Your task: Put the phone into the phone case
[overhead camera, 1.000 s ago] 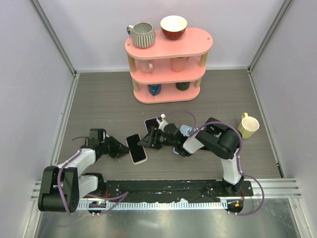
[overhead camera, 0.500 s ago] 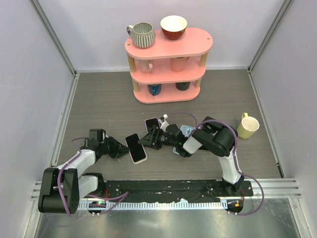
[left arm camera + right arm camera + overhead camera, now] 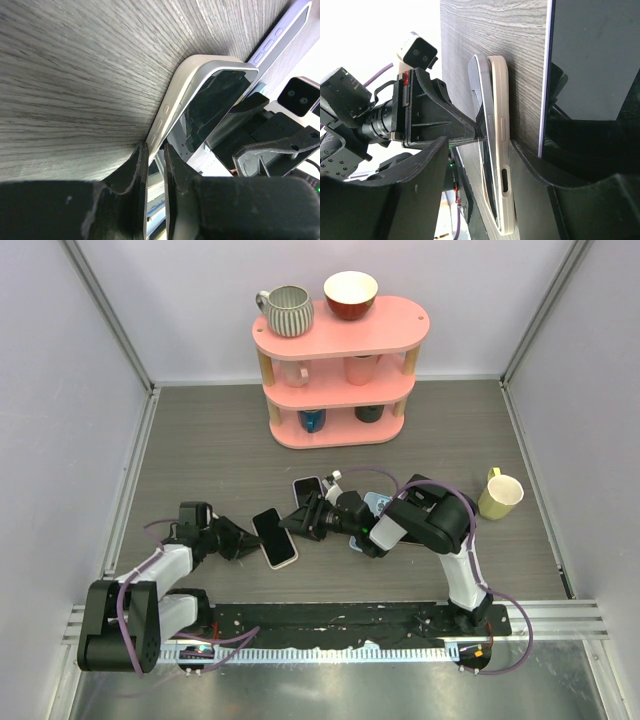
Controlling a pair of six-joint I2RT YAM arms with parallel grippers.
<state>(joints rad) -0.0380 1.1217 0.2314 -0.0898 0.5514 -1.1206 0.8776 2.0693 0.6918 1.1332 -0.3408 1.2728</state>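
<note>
While the black-screened slab phone [image 3: 276, 537], at 7 o'clock on the grey wood-grain table [image 3: 200, 440], sits half-seated in its cream rubbery case [image 3: 501, 150], pinched by the clenched left gripper [image 3: 243, 540], the spread right gripper [image 3: 297, 523] at its 2 o'clock could skew it loose; that arm has since edged toward 9 o'clock

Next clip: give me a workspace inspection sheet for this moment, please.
Surface: grey wood-grain table.
Job's things: phone sits tilted in the beige phone case, not fully seated.
Clutter: second phone; light blue item under the right arm, unidentifiable; yellow mug; pink shelf with mugs and a bowl.
Grippers: left gripper clamped on the phone's edge; right gripper open, straddling phone and case.
Cables: purple cables loop along both arms.
Surroundings: plain grey walls.
</note>
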